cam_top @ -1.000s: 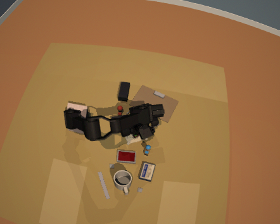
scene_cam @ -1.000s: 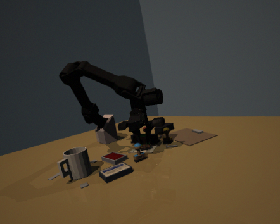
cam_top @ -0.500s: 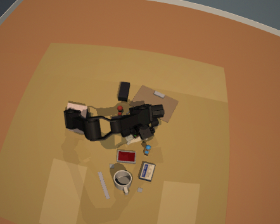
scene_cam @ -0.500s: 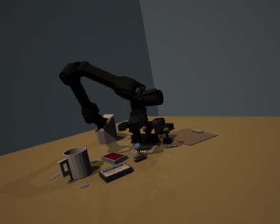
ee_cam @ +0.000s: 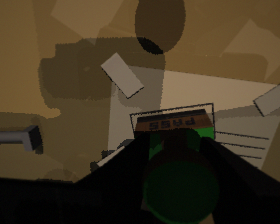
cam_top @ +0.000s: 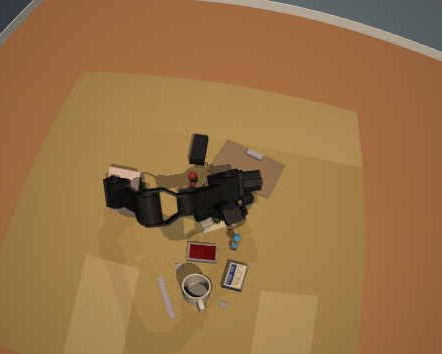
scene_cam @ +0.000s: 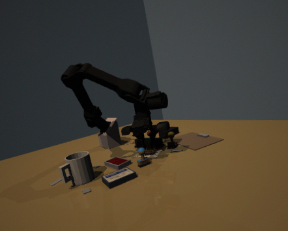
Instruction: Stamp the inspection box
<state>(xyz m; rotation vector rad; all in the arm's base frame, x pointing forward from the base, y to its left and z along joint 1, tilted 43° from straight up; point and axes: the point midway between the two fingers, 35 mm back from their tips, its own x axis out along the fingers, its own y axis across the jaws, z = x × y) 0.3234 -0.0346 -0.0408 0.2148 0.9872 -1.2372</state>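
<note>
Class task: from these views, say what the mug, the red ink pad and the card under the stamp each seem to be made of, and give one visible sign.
Mug: likely glazed ceramic; pale grey, thick wall, faceted shading.
Ink pad: probably a felt or foam pad in a light tray; flat matte red inside a pale rim.
Card: apparently paper or thin card; flat, off-white, with printed lines and a box outline.

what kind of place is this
Probably an inspection or office workbench: a red ink pad, knobbed stamps such as the blue one, and a printed card under the green stamp that the end effector grips.

Matte black jointed arm [scene_cam: 114, 81]
</note>
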